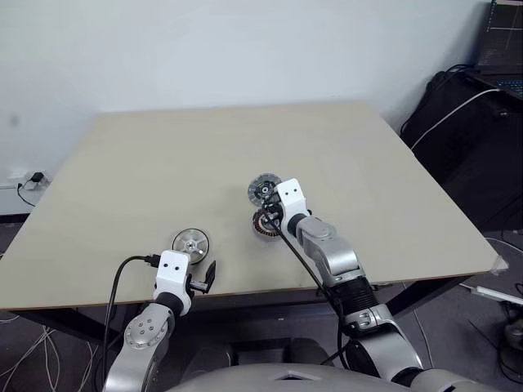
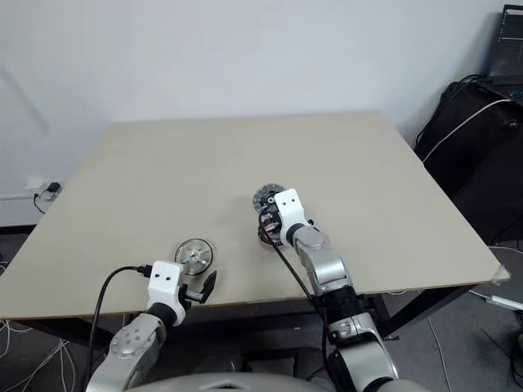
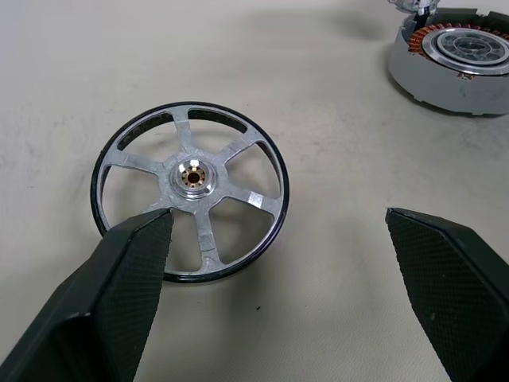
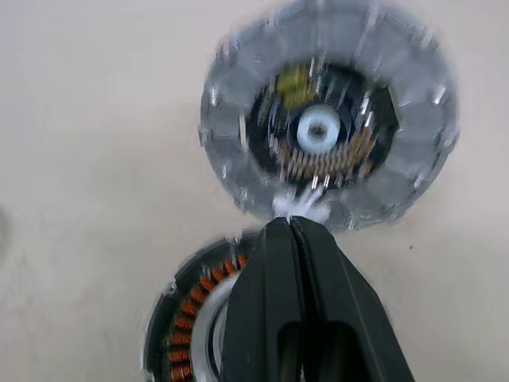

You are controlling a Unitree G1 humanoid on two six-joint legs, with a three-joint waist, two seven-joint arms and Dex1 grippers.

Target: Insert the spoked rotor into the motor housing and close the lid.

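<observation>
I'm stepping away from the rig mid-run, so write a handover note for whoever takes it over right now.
Left gripper: open, empty, with the spoked rotor lying flat on the table just ahead of it.
Right gripper: shut, tips at the near edge of the lid, above the motor housing.
Done: nothing assembled. The rotor lies on the table next to the housing, and the windings are uncovered.
Left: seat the rotor in the housing, then fit the lid.
</observation>
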